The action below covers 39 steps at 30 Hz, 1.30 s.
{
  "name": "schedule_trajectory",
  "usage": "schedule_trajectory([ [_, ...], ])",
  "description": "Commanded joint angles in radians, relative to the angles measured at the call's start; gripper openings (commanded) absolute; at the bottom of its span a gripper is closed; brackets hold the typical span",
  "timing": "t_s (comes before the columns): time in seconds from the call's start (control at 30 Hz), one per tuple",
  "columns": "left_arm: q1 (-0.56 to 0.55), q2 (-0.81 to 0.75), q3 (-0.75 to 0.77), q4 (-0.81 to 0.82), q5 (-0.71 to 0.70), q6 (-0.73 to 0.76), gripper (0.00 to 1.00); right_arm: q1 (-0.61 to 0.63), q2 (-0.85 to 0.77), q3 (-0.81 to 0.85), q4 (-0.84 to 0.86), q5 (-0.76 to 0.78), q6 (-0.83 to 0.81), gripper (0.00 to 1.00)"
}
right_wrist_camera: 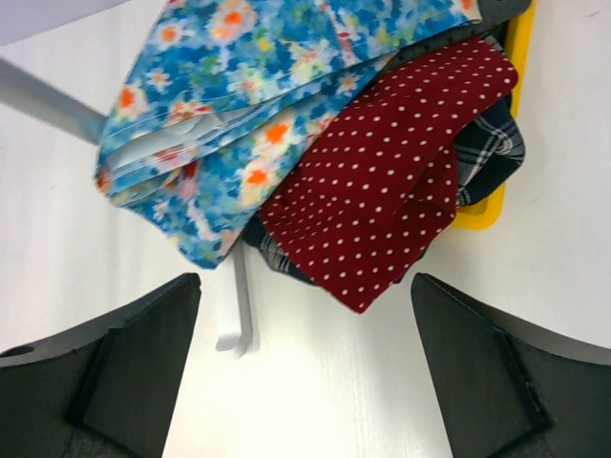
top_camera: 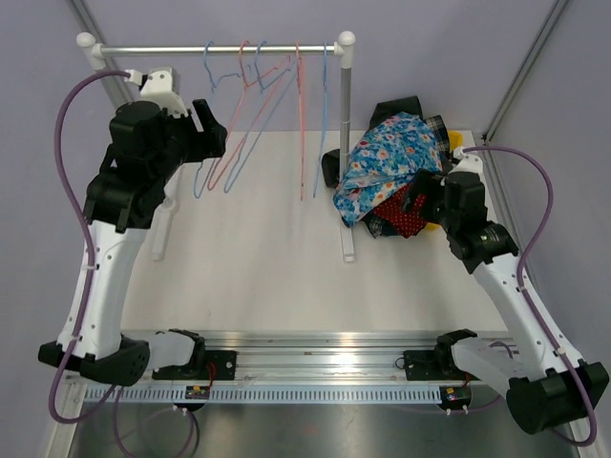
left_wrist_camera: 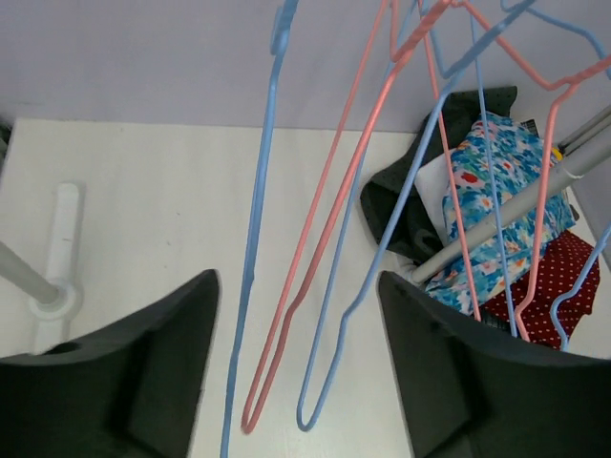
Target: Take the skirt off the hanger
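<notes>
Left wrist: left tool [left_wrist_camera: 296, 305] spread, empty hangers [left_wrist_camera: 262, 191] dangling just ahead; closing or swinging may knock 1 off the rail [top_camera: 220, 48]; right tool [right_wrist_camera: 305, 296] spread above skirts [right_wrist_camera: 286, 95].

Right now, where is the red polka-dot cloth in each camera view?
Top external: red polka-dot cloth, right of centre.
Left wrist: lower right corner.
Right wrist: centre, slightly right.
Shared landmark: the blue floral cloth lying partly over it.
</notes>
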Motion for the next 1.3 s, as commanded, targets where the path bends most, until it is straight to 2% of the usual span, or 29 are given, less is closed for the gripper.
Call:
schedule_trajectory([
  [0.0,-0.005,-0.117,-0.018,-0.008,-0.057,0.013,0.81,0.003,-0.085,0.028,-0.027,-0.119,0.021,0.99],
  [0.13,-0.005,-0.302,-0.202,-0.001,-0.086,0.002,0.93,0.003,-0.203,0.022,-0.044,-0.257,0.016,0.99],
  [0.17,-0.005,-0.389,-0.304,0.012,-0.088,-0.004,0.93,0.003,-0.261,0.019,-0.050,-0.273,0.016,0.99],
  [0.2,-0.005,-0.434,-0.354,0.016,-0.092,-0.010,0.99,0.003,-0.292,0.011,-0.055,-0.284,0.019,0.99],
  [0.4,-0.005,-0.741,-0.722,0.027,-0.100,-0.062,0.99,0.003,-0.518,-0.029,-0.145,-0.291,0.039,0.99],
  [0.63,-0.005,-0.965,-0.975,0.052,-0.083,-0.108,0.99,0.003,-0.632,-0.069,-0.217,-0.274,0.062,0.99],
  [0.83,-0.005,-1.013,-1.003,0.067,-0.088,-0.102,0.99,0.005,-0.600,-0.063,-0.228,-0.245,0.045,0.99],
  [1.27,-0.005,-0.977,-1.015,0.084,-0.062,-0.090,0.99,0.003,-0.581,-0.113,-0.170,-0.328,0.058,0.99],
])
